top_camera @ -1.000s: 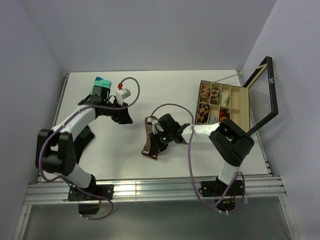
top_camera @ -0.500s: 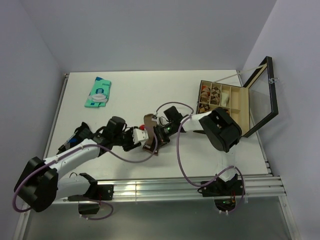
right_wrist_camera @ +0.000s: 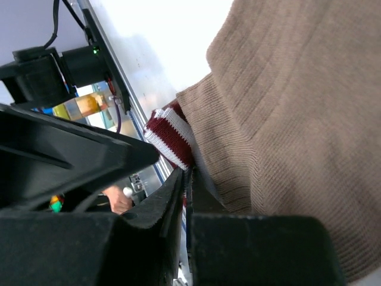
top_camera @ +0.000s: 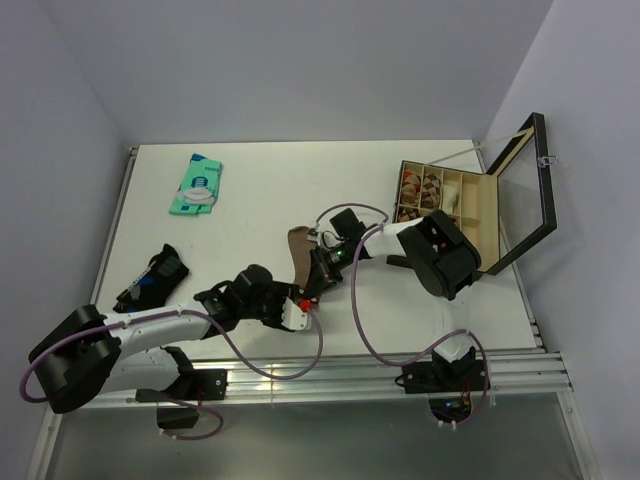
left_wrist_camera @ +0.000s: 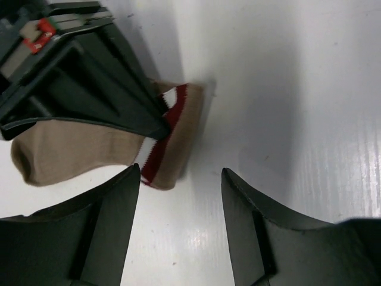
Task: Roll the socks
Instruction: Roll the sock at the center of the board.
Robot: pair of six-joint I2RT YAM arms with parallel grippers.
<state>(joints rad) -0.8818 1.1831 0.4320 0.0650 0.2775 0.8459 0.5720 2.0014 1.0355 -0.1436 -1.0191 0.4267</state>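
The tan-brown sock (top_camera: 298, 248) lies mid-table, its maroon, white-striped cuff (left_wrist_camera: 171, 134) toward the front. My right gripper (top_camera: 318, 272) is shut on that cuff (right_wrist_camera: 172, 134), its fingertips (right_wrist_camera: 187, 179) pressed together over the fabric edge. My left gripper (left_wrist_camera: 180, 173) stands open just in front of the cuff, nothing between its fingers, with the cuff's corner beside the left fingertip (left_wrist_camera: 132, 174). In the top view it (top_camera: 304, 294) sits close below the right gripper. The right gripper's black fingers (left_wrist_camera: 95, 95) lie across the sock. No black argyle sock shows loose on the table.
A teal flat packet (top_camera: 197, 183) lies at the back left. An open compartment box (top_camera: 482, 215) with several rolled socks stands at the right, lid up. A dark item with a blue spot (top_camera: 150, 282) sits at the front left; I cannot tell what it is.
My left arm has swung from the teal packet at the back left down to the sock's cuff, its jaws widening. The right gripper has kept its hold on the sock, shifting slightly.
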